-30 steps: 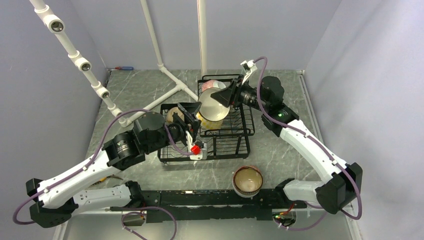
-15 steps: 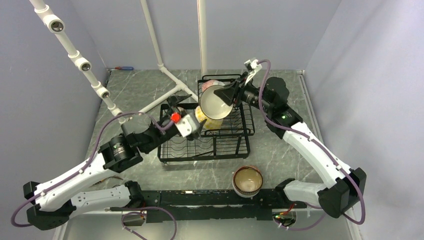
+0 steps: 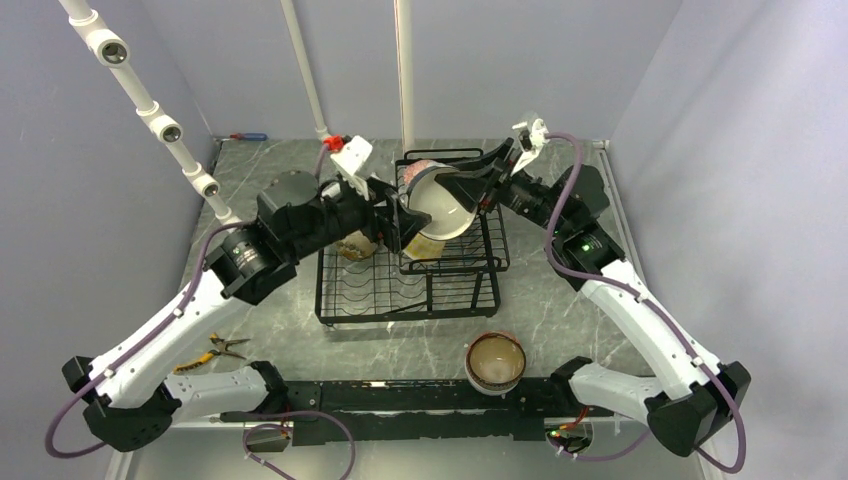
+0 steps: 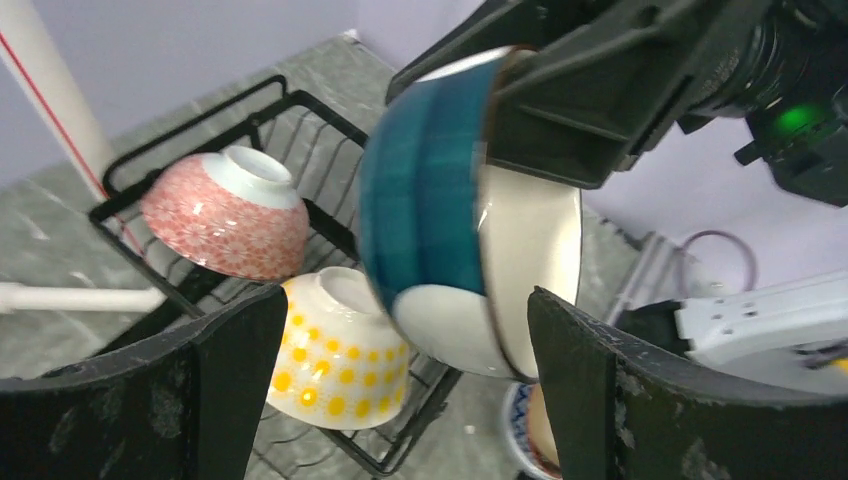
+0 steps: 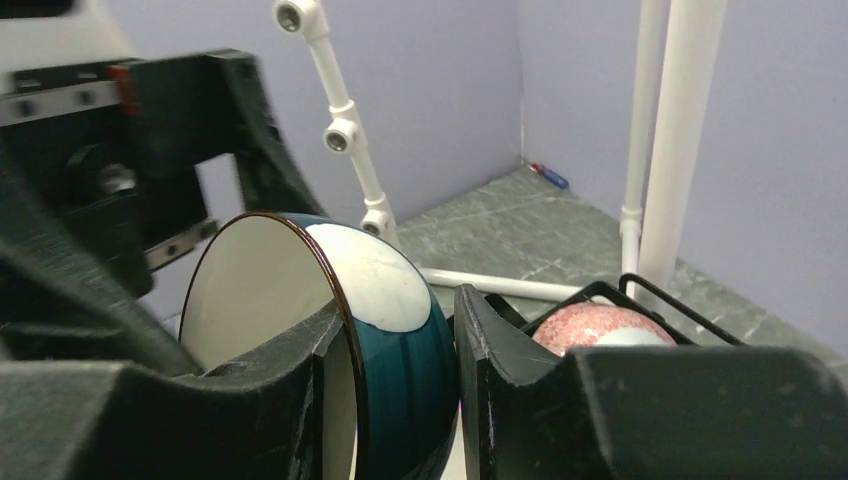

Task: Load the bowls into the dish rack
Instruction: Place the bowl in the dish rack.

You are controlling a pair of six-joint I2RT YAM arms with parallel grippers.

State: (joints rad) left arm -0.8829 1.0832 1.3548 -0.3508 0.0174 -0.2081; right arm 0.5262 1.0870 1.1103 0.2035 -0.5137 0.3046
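Two upturned bowls, pink bowl (image 4: 225, 215) and yellow-dotted bowl (image 4: 335, 350), crowd the dish rack (image 3: 410, 315) basket beneath the tilted teal bowl (image 3: 440, 205); right gripper (image 5: 400, 330) jaws clamp its rim, left gripper (image 4: 405, 300) jaws gape alongside.

Grey marbled table (image 3: 270, 175), contents.
Dish rack (image 3: 420, 300) under left gripper (image 3: 393, 218) and right gripper (image 3: 468, 183); stacked bowls (image 3: 495, 362) nearward of the right; pliers (image 3: 215, 350) nearward-left of the left, screwdriver (image 3: 248, 136) beyond it.

Black wire dish rack (image 3: 405, 316) mid-table, raised basket at far right. Upside down in basket: pink-patterned bowl (image 4: 225, 215) far, yellow-dotted bowl (image 4: 335, 350) just nearer. Held tilted on edge above them: teal-and-white bowl (image 4: 430, 200), white inside. Upright near table's near edge: brown-rimmed bowl (image 3: 496, 360), stacked on another.
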